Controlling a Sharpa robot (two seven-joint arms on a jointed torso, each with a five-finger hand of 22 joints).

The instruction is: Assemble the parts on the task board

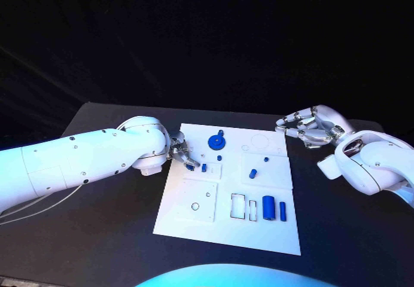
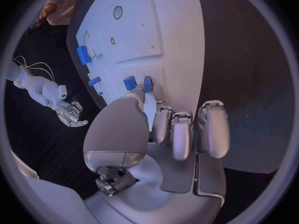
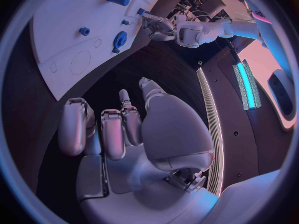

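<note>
Head view: your black table (image 1: 103, 227) carries the white task board (image 1: 226, 230) at centre, flat, long side running away from the robot. Your left arm (image 1: 78, 161) comes in low and ends at the board's left edge; your right arm (image 1: 367, 164) sits off the board's right side. Left hand (image 1: 181, 152) is over the board's upper left area, fingertips down at a small blue part (image 1: 191, 167), with another small blue part (image 1: 204, 168) just beside it. In the left wrist view the thumb and a finger reach those two pieces (image 2: 129, 82), but you cannot tell if one is actually pinched. Right hand (image 1: 309, 128) hovers off the board's far right corner, fingers curled loosely, thumb and index tips close together, holding nothing. Parts on the board: blue gear (image 1: 216, 142) near the far edge, blue cylinder (image 1: 269, 207) lying near the right side, thin blue bar (image 1: 282, 210) just beside it, short blue peg (image 1: 253, 173) mid-board, tiny blue piece (image 1: 265, 159) near it.
</note>
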